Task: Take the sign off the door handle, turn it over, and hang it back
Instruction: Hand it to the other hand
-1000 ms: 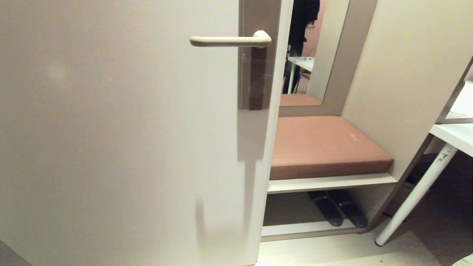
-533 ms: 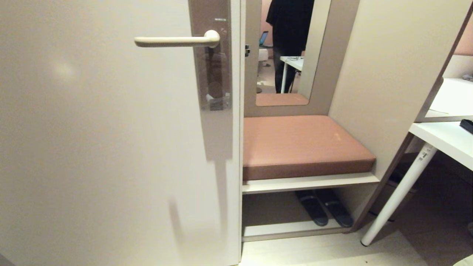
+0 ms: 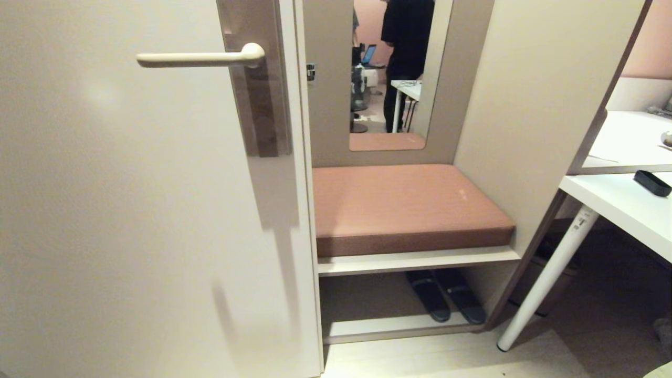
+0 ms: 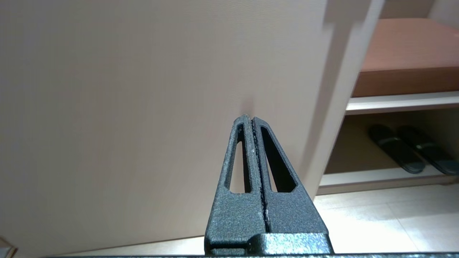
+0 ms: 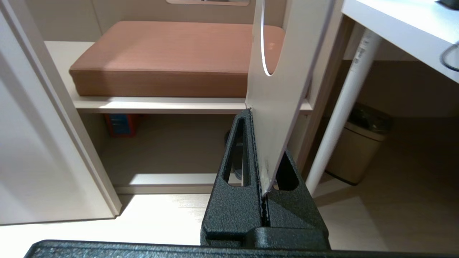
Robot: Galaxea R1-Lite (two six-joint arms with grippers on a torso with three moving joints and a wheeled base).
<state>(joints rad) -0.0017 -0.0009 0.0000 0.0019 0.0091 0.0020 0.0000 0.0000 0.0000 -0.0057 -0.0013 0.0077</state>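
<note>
Indoors, pale door (image 3: 131, 210) beside cushioned bench (image 3: 404, 210); right gripper (image 5: 254, 118) jaws clamped on the sign (image 5: 283, 71), left gripper (image 4: 252, 120) jaws closed, empty

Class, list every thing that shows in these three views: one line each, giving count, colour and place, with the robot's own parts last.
slim cream lever door handle: one, on the door, bare
brownish-grey backplate: one, behind the handle
pale flat card sign with a round hole: one, clamped in the right gripper
reddish-brown bench cushion: one, right of the door
dark slippers: two, under the bench
white desk: one, far right
beige waste bin: one, under the desk
person in black: one, in the mirror
left gripper: fingers shut, empty, facing the door
right gripper: fingers shut on the sign
</note>
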